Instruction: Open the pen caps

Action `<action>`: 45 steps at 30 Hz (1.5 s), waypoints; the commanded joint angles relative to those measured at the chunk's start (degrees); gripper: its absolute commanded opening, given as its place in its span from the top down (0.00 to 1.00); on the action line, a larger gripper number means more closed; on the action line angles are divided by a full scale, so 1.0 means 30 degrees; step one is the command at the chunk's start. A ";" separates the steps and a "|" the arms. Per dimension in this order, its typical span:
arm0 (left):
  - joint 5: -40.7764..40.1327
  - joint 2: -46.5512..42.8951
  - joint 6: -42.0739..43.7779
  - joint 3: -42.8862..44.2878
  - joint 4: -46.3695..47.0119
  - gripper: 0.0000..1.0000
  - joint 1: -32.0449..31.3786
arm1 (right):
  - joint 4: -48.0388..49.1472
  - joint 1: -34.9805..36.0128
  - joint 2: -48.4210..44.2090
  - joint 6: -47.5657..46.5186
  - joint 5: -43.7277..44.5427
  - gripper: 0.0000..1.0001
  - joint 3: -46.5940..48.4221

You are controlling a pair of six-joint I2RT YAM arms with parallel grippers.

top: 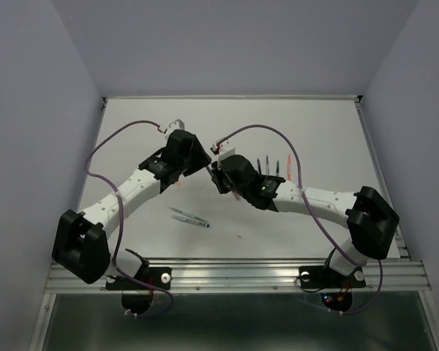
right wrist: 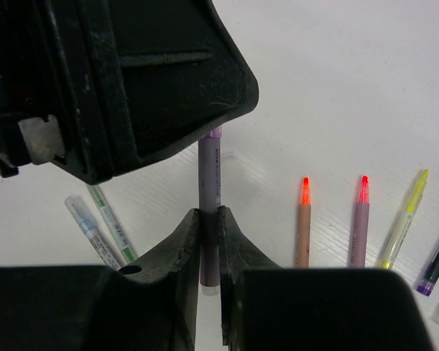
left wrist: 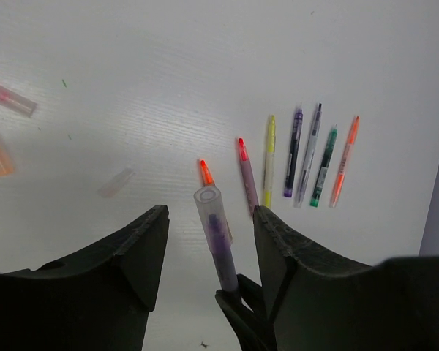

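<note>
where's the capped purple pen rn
The purple pen is in the air, clamped in the right gripper; in the left wrist view its capped end sits between the left gripper's open fingers, left of the row of pens.

Crowded middle, open table (top: pixel 307 124) at the back
A row of uncapped pens (left wrist: pixel 293 153) lies right of the left gripper (left wrist: pixel 210 216), loose caps (left wrist: pixel 7 97) left; a purple pen (left wrist: pixel 218 245) stands between its parted fingers (left wrist: pixel 143 245).
</note>
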 commanded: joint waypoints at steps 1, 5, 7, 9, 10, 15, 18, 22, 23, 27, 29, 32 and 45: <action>-0.0300 -0.0022 -0.0035 0.0692 0.0517 0.40 -0.0162 | 0.1007 -0.0021 -0.0560 0.0182 -0.0273 0.99 0.0956; -0.0300 0.0037 -0.0065 0.0721 0.0575 0.44 -0.0192 | 0.1270 -0.0021 -0.0531 0.0124 -0.0653 0.99 0.0986; -0.0212 0.0096 -0.0065 0.0750 0.0634 0.52 -0.0192 | 0.1330 -0.0021 -0.0502 0.0153 -0.0772 0.99 0.0956; -0.0124 0.0125 -0.0035 0.0780 0.0634 0.57 -0.0221 | 0.1330 -0.0021 -0.0443 0.0124 -0.0801 0.99 0.1015; -0.0124 0.0096 -0.0035 0.0809 0.0634 0.65 -0.0221 | 0.1359 -0.0021 -0.0414 0.0124 -0.0772 0.99 0.1044; -0.0124 0.0008 -0.0036 0.0663 0.0663 0.88 -0.0250 | 0.1388 -0.0021 -0.0180 0.0124 -0.0684 0.99 0.1190; -0.0124 -0.0168 -0.0006 0.0458 0.0809 1.00 -0.0280 | 0.1447 -0.0021 -0.0063 0.0153 -0.0479 0.99 0.1307; -0.0212 -0.0606 0.0023 0.0136 0.1131 1.00 -0.0279 | 0.1476 -0.0197 0.0084 0.0124 0.0048 0.73 0.1396; -0.0212 -0.0666 0.0023 0.0077 0.1190 1.00 -0.0280 | 0.1476 -0.0197 0.0084 0.0066 0.0223 0.65 0.1396; -0.0300 -0.0900 0.0111 -0.0011 0.1366 1.00 -0.0309 | 0.1476 -0.0197 0.0201 0.0036 0.0517 0.44 0.1366; -0.0329 -0.0930 0.0111 -0.0011 0.1395 1.00 -0.0309 | 0.1476 -0.0197 0.0406 -0.0052 0.0517 0.43 0.1454; -0.0271 -0.0842 0.0053 0.0047 0.1396 1.00 -0.0309 | 0.1447 -0.0197 0.0640 -0.0169 0.0459 0.44 0.1659; -0.2466 -0.0024 -0.0212 0.1242 0.1982 1.00 0.0129 | 0.2292 -0.0197 0.0175 -0.1047 -0.2056 0.99 -0.0064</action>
